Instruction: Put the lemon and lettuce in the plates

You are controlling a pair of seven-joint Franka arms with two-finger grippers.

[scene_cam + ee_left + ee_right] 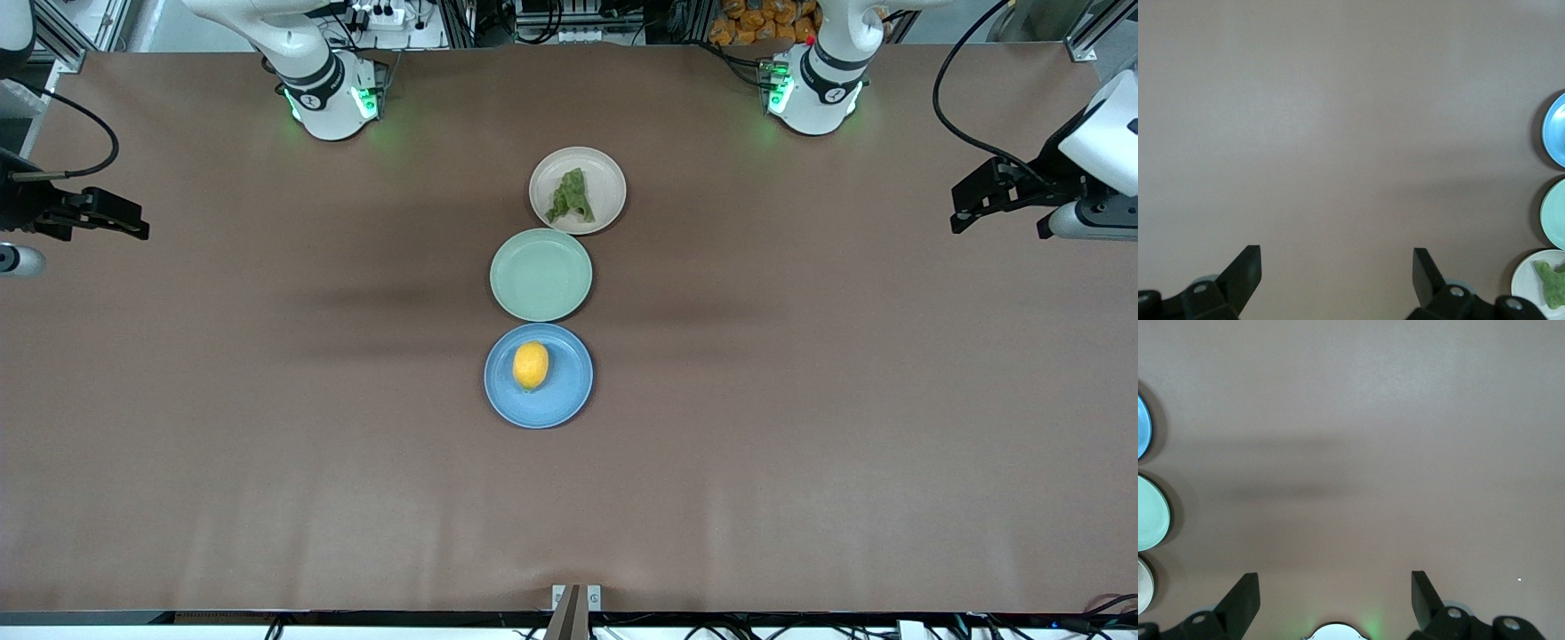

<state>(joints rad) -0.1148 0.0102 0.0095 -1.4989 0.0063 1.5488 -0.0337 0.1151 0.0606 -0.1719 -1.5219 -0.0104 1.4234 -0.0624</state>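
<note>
Both arms wait at the table's ends. The left gripper [1337,273] and the right gripper [1335,597] hang with fingers spread wide, holding nothing, well apart from the plates mid-table. The lettuce [572,196] lies in the beige plate [607,182]. The lemon [531,365] lies in the blue plate [564,400], nearest the front camera. A green plate [540,274] sits between them.

We count three plates in a row on the table [800,444]: one beige plate [605,178], one pale green plate [540,275] and one blue plate [560,400]. There is one lemon [531,364] and one piece of lettuce [572,196]. We count two arms, each with one gripper: the left gripper [969,203] and the right gripper [124,220]. At the near table edge we see what looks like one small bracket [575,597], though it is hard to make out.
</note>
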